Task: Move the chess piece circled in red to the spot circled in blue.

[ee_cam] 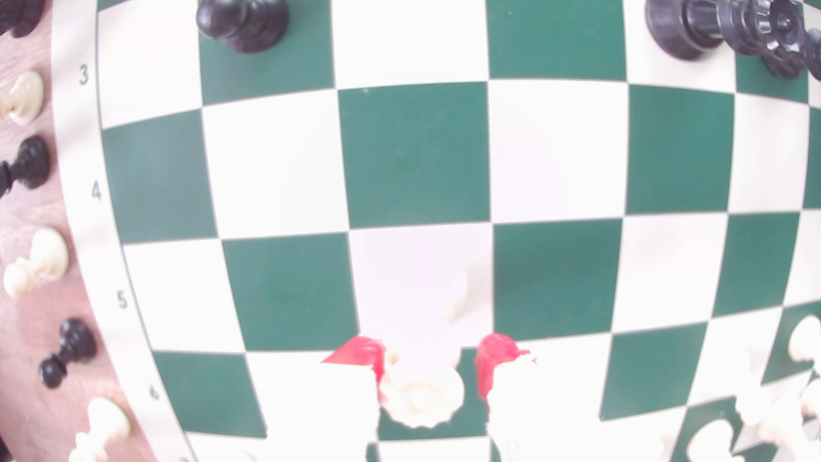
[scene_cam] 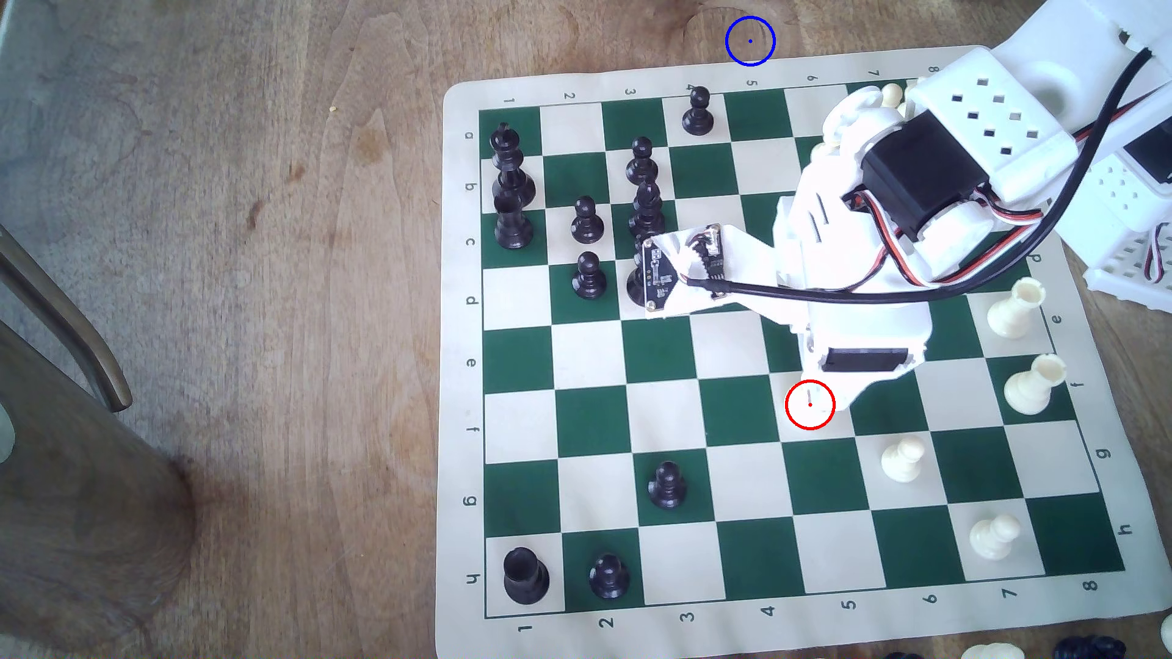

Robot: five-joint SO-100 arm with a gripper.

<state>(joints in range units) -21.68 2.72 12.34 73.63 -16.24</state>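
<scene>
The chess piece circled in red (ee_cam: 422, 395) is cream with a notched crown top. In the wrist view it stands between my two red-tipped fingers (ee_cam: 375, 362). My gripper (ee_cam: 428, 357) is open around its head, one finger close against it and a narrow gap at the other. In the exterior view my gripper (scene_cam: 846, 383) hangs over the board just beside the red drawn ring (scene_cam: 810, 404), and the arm hides the piece. The spot circled in blue (scene_cam: 750, 41) is bare brown wood beyond the board's far edge, near column 5.
Several black pieces (scene_cam: 645, 190) crowd the board (scene_cam: 463, 443) toward the exterior view's left. A black pawn (scene_cam: 697, 113) stands near the far edge. Cream pieces (scene_cam: 1015, 310) stand at the right. Loose pieces (ee_cam: 37, 262) lie on the wood beside the board. A metal pot (scene_cam: 70, 329) is at the far left.
</scene>
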